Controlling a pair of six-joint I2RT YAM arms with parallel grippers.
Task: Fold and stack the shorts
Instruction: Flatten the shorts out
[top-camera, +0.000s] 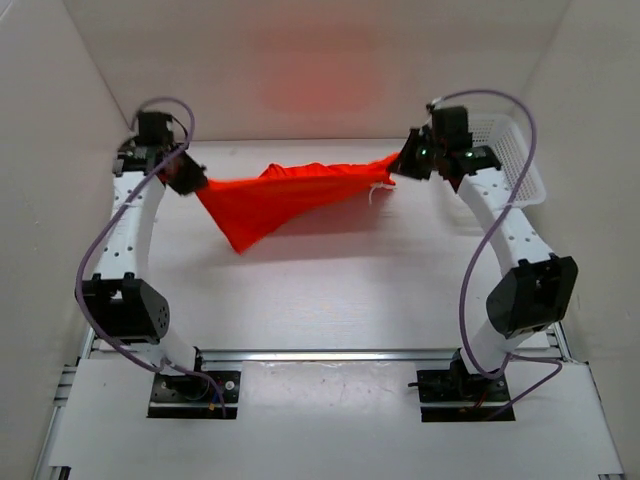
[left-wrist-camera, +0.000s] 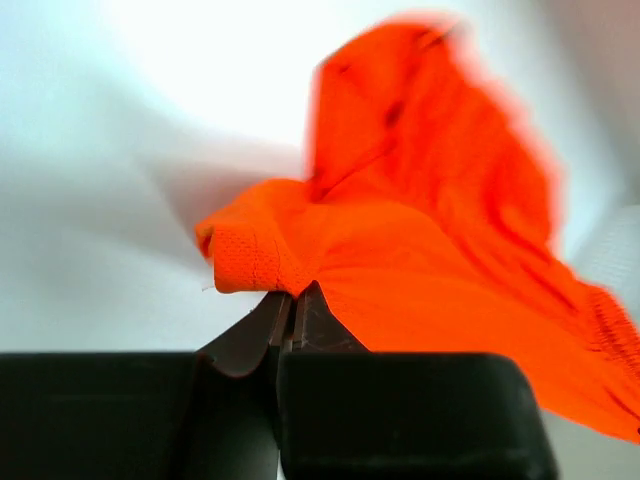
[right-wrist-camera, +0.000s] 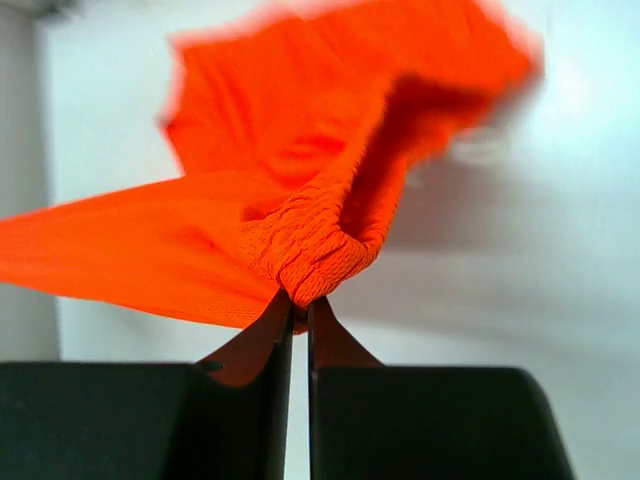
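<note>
**Shorts strung up in mid-air between two end effectors**

The orange shorts (top-camera: 290, 195) are hanging above the tabletop (top-camera: 330, 290) on its far side, spanning roughly from ten o'clock to two o'clock in the overhead view. The left end effector (top-camera: 188, 178) is pinching one edge of the cloth at ten o'clock. Its wrist camera is showing the fingers closed narrow on a fold of mesh fabric, with hardly any gap between them. The right end effector (top-camera: 408, 160) is doing the same at two o'clock, clamped tight on a bunched bit of the gathered waistband (right-wrist-camera: 310, 255). The white drawstring (top-camera: 380, 193) is dangling just below that grip.

From where I am standing, the two seem to be holding the garment up and apart so that it drops open and smooths out before being laid flat for folding. The top edge is running fairly taut, while a loose corner is sagging toward six o'clock. I cannot tell whether its tip is touching the tabletop.

The left arm (top-camera: 130, 230) and right arm (top-camera: 500, 225) are both reaching away from their bases, elbows bent low and forearms rising toward the far wall. Their wrists are turning inward to face each other. The right wrist is sitting just beside the white basket (top-camera: 520, 165) at two o'clock. No fold is showing yet, and nothing is stacked.
</note>
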